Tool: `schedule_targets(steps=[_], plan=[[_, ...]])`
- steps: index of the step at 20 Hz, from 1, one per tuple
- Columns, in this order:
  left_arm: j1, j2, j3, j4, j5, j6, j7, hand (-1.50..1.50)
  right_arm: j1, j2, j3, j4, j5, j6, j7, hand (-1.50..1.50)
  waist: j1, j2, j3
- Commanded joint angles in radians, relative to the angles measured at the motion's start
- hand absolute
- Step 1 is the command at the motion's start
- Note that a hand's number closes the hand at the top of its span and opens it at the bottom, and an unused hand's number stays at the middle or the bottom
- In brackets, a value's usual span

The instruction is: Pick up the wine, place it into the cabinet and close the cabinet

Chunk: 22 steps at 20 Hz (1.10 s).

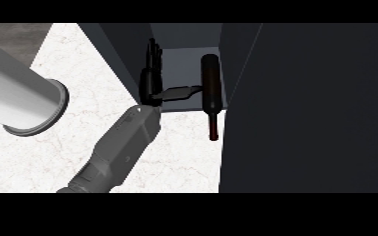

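The wine bottle (pixel 210 82) is dark, and its body lies inside the open cabinet (pixel 181 55) with the neck reaching out over the white counter toward me. My left hand (pixel 153 80) is just left of the bottle, at the cabinet's left wall. Its fingers point straight into the cabinet and its thumb (pixel 179 93) sticks out to the right, ending close beside the bottle. The hand is open and nothing is curled round the bottle. The grey forearm comes in from the lower left. My right hand does not show.
A large dark panel, apparently the cabinet's door (pixel 310 110), fills the right side. A light grey cylinder (pixel 29 97) stands at the left edge on the white marbled counter (pixel 177 155).
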Motion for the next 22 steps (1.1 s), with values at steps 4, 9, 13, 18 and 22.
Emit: schedule_targets(steps=[4,9,13,18,22], plan=[[0.135,0.000,-0.266,-0.314,0.118,0.226,0.050,-1.50,0.006,-0.032,-0.060,-0.122,-0.076,-0.021,0.095,-1.50,0.019,0.001,0.000],[0.298,0.000,-0.351,-0.541,0.015,0.349,0.078,-1.50,0.038,-0.002,-0.016,-0.111,-0.007,-0.033,0.041,-1.50,0.047,-0.001,0.000],[0.440,0.013,-0.424,-0.751,-0.044,0.391,0.094,-1.50,0.102,-0.023,-0.053,-0.117,-0.033,0.010,0.004,-1.50,0.054,-0.004,0.001],[0.514,0.070,-0.442,-0.963,-0.090,0.475,0.178,-1.50,0.046,-0.018,-0.043,-0.138,-0.026,-0.022,0.055,-1.50,0.055,-0.003,0.000],[0.628,0.059,-0.496,-1.037,-0.169,0.555,0.172,-1.50,0.064,-0.026,-0.072,-0.114,-0.055,0.002,0.024,-1.50,0.050,0.000,0.000]])
